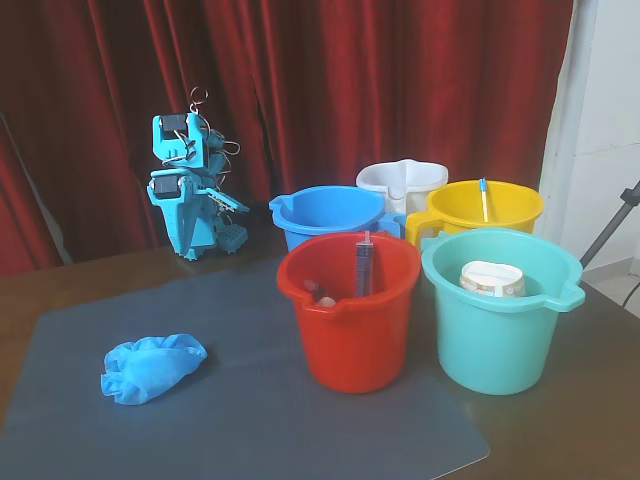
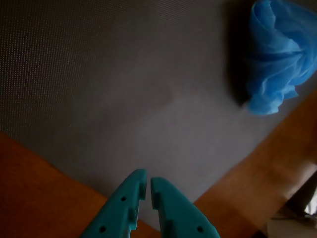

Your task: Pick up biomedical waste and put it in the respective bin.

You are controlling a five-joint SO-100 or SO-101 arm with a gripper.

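Observation:
The biomedical waste (image 1: pixel 150 367) is a wrinkly light-blue fabric lump lying on the grey mat (image 1: pixel 260 420) at the front left of the fixed view. The wrist view shows it (image 2: pixel 277 54) at the top right, far from my fingers. My teal arm (image 1: pixel 190 190) sits folded at the back left of the table. My gripper (image 2: pixel 148 177) is shut with nothing between its fingers, hovering over the mat's edge. The bin, a yellow bucket (image 1: pixel 500 210), stands at the back right behind the teal-green bucket, with a thin stick leaning inside it.
A red bucket (image 1: pixel 350 330) holding a grey syringe (image 1: pixel 363 268) stands mid-table. A teal-green bucket (image 1: pixel 500 340) with a white round tub (image 1: pixel 492 279) is to its right. Blue (image 1: pixel 325 215) and white (image 1: pixel 400 180) buckets stand behind. A red curtain hangs at the back.

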